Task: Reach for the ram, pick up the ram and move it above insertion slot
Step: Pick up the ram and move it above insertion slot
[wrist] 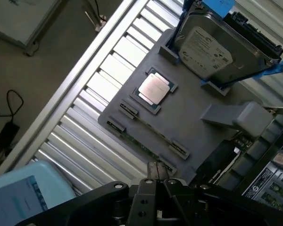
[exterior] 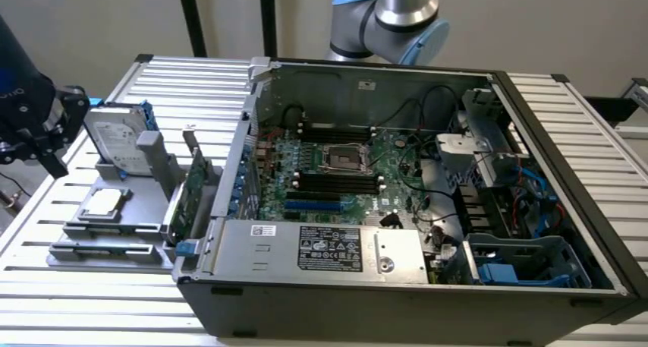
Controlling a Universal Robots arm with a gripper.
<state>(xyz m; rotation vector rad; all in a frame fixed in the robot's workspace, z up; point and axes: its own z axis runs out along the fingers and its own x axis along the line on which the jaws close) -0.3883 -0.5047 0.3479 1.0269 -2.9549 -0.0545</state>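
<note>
The ram is a thin green strip lying on edge in the outer slot of a grey holder tray, between two pairs of grey clips. My gripper hovers above and just outside that edge of the tray, its fingers shut with nothing between them. In the exterior view, the gripper hangs at the far left, beside the tray and well away from the open computer case. The black insertion slots lie on the green motherboard inside the case.
The tray also carries an upright hard drive, a silver processor chip and a taller green expansion card against the case wall. The case holds cables, a power supply and blue drive bays. A light blue object sits near the gripper.
</note>
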